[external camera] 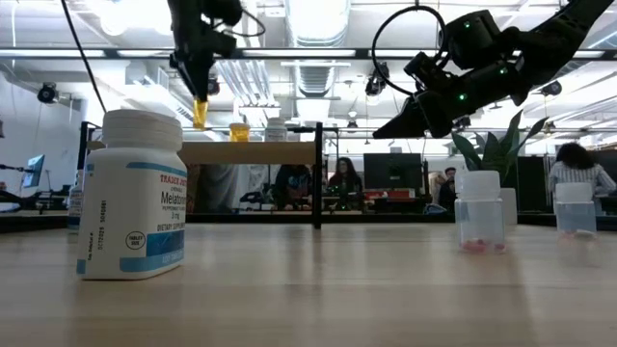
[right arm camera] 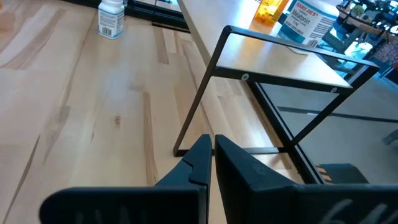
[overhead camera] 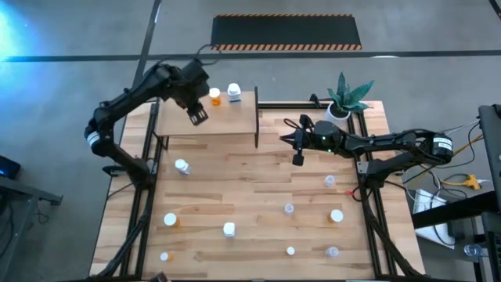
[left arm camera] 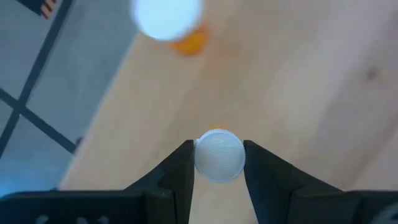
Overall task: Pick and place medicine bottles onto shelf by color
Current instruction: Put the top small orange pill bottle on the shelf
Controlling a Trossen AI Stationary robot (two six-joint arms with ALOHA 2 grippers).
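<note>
Left wrist view: left gripper (left arm camera: 219,163) clamps a bottle (left arm camera: 219,155) by its white cap above the shelf (left arm camera: 298,81). Right gripper (overhead camera: 298,159) hovers shut, empty.

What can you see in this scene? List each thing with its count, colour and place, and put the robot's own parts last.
shelf: one, light wood with black posts, far-left part of the table
shelved bottles: two, one orange, one white, at the shelf's far edge
held bottle: one, orange with white cap, above the shelf
loose bottles: nine, orange, white or clear, scattered on the tabletop
plant: one, green in a white pot, far-right corner
table: one, light wooden planks
floor mat: one, black with striped edges, beyond the table
people: several, in the room behind
left gripper: gripping the held bottle
right gripper: shut, empty, beside the shelf
</note>
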